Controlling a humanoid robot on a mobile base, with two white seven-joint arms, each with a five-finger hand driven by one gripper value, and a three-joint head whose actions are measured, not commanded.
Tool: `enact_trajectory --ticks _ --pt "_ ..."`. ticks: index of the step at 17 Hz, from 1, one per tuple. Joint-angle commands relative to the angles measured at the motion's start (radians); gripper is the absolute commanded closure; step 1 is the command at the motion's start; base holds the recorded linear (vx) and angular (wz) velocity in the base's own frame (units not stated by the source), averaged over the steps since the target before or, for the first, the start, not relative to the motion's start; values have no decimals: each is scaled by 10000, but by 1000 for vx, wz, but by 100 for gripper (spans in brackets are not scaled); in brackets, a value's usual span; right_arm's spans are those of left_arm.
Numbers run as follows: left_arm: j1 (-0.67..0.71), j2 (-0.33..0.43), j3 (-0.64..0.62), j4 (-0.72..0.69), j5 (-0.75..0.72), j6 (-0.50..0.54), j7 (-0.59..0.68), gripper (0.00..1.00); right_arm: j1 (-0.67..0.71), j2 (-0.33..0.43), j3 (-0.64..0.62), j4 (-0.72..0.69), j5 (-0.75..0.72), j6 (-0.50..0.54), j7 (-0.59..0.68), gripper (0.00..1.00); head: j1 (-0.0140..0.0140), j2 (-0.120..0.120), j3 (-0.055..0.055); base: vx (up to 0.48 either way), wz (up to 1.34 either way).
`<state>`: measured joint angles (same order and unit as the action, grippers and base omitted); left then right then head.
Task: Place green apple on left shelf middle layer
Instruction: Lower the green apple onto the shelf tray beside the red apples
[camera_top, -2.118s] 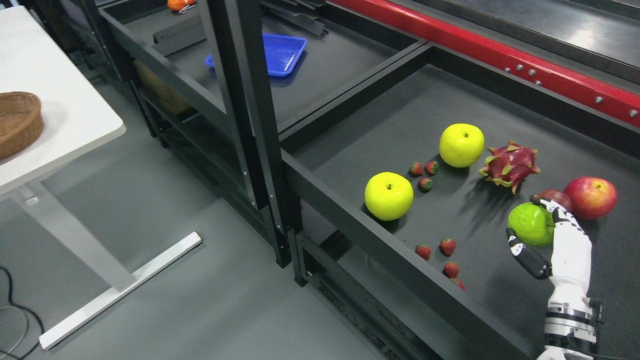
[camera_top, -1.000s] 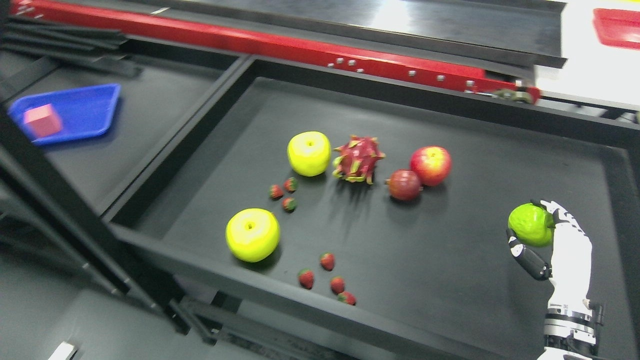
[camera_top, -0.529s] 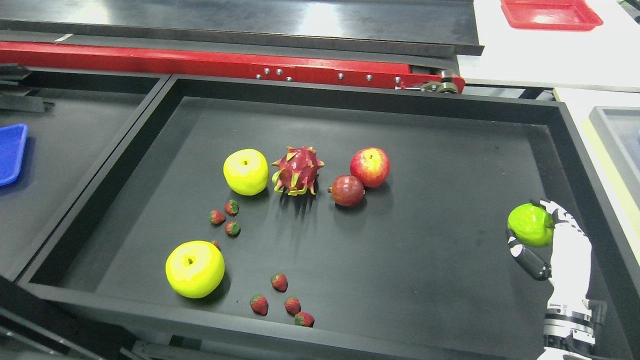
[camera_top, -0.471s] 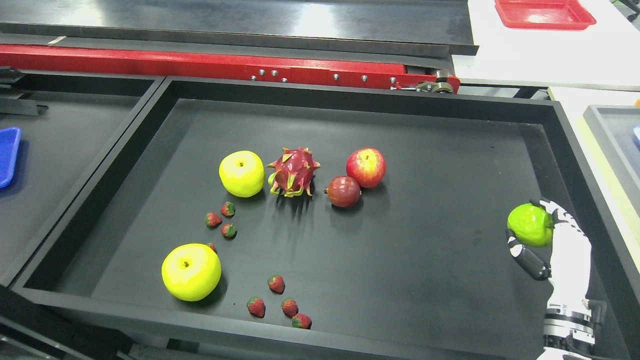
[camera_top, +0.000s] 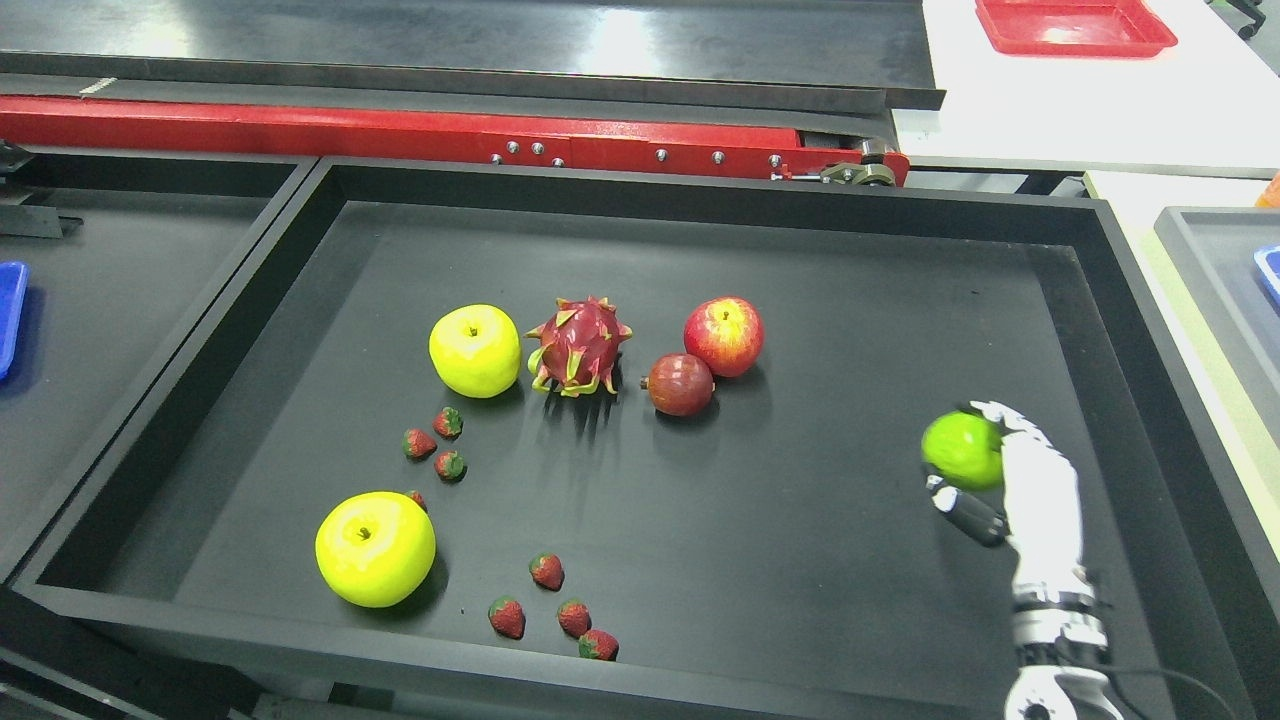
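Right hand (camera_top: 1010, 470) curled around the green apple (camera_top: 962, 450), over the right side of the black shelf tray (camera_top: 700, 195); well to the left, red apple (camera_top: 723, 336), dragon fruit (camera_top: 578, 346), two yellow apples (camera_top: 475, 350); strawberries (camera_top: 555, 610) near the front edge.

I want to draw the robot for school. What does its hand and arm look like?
Only the right hand shows. It has a smooth white shell over the back, black tips on the fingers with white sections behind them, and a wrist ringed in silver and black metal. A thin black cable loops out beside the wrist.
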<state>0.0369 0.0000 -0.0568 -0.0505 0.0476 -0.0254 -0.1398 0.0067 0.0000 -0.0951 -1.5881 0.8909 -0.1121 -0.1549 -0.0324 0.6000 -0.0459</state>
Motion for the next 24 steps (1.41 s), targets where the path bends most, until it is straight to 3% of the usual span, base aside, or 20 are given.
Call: enact_trajectory --ticks 1,4,8,10,11,12,13,14,15,19,24 --pt "-1 175 1 -1 -1 -7 2 0 -1826 -230 2913 1764 1107 354 643 100 0 0 0 0 0" --pt "-1 175 1 -1 -1 8 17 0 -2857 -215 3128 2841 1108 370 1561 100 0 0 0 0 0" --pt "-1 175 1 -1 -1 -7 17 0 -3028 -175 3405 2919 1092 385 1778 100 0 -2 0 0 0" --pt "-1 175 1 -1 -1 -7 2 0 -2951 -175 3420 2903 1046 400 2496 100 0 -1 0 0 0" --pt "-1 175 1 -1 -1 -7 17 0 -2905 -175 3344 2903 910 385 2940 95 0 -2 0 0 0" --pt "-1 175 1 -1 -1 -7 2 0 -2829 -175 3252 2827 604 431 3081 75 0 -2 0 0 0" --pt "-1 175 1 -1 -1 8 2 0 -2692 -175 2993 2690 70 492 3067 51 0 -2 0 0 0" --pt "-1 175 1 -1 -1 9 17 0 -2629 -175 2581 2613 -406 462 3052 8 0 -2 0 0 0" --pt "-1 175 1 -1 -1 9 17 0 -2538 -175 2273 2490 -654 447 3022 0 0 -2 0 0 0" --pt "-1 175 1 -1 -1 9 2 0 -2261 -175 1352 1296 -1327 401 3067 0 0 -2 0 0 0" --pt "-1 175 1 -1 -1 9 2 0 -2184 -175 -639 -591 -5205 492 3037 0 0 -1 0 0 0"
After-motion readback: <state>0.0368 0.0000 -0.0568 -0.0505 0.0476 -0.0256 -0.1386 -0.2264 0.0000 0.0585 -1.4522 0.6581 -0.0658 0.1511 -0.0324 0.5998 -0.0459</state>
